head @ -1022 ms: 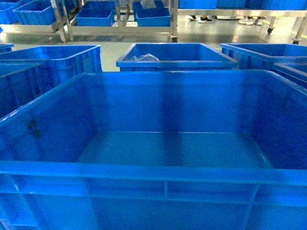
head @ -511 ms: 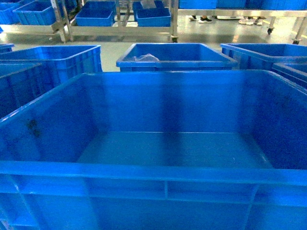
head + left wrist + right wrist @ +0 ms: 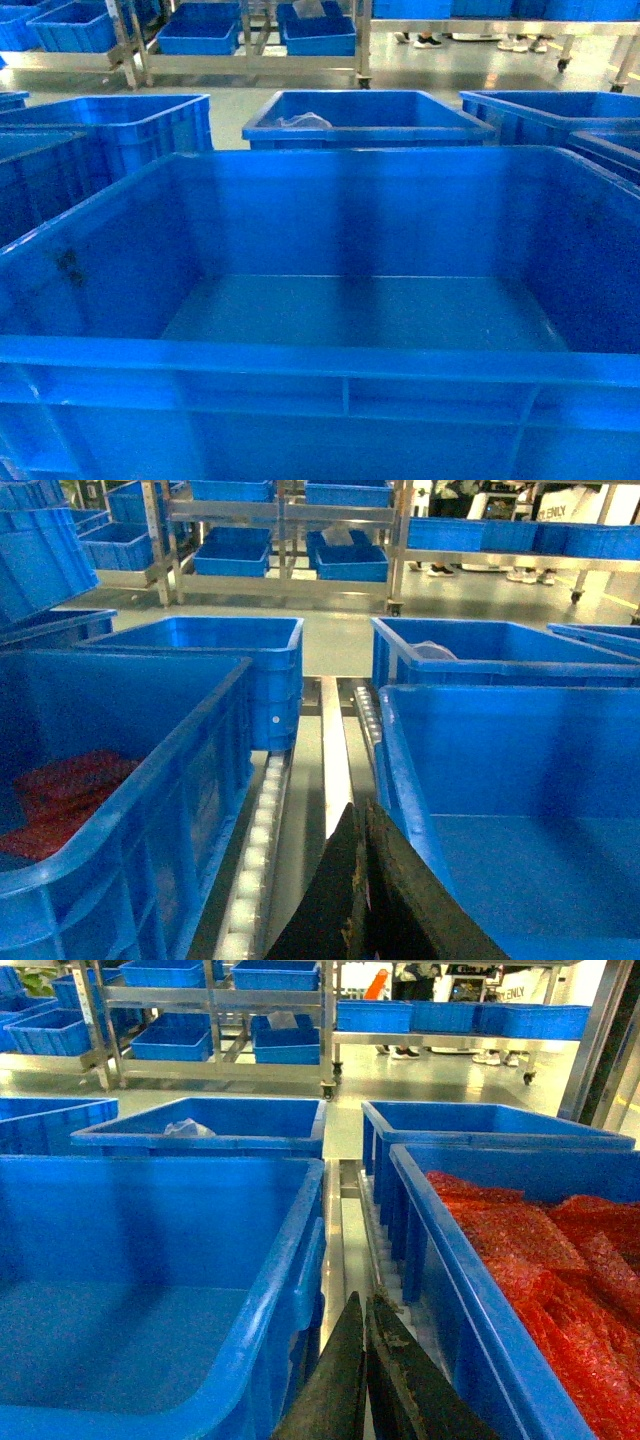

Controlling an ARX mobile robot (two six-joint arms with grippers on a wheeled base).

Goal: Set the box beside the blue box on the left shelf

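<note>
The box (image 3: 350, 310) is a large bright-blue plastic crate with a thick flat rim, empty, its smooth floor bare. It sits on a roller conveyor (image 3: 262, 820) between two crates holding red material (image 3: 560, 1250), long axis across the head view. Both the left gripper (image 3: 360, 880) and the right gripper (image 3: 365, 1370) have fingers pressed together beside its outer walls.

Large bright-blue box (image 3: 350, 310) sits upright, open-topped, floor bare.
</note>
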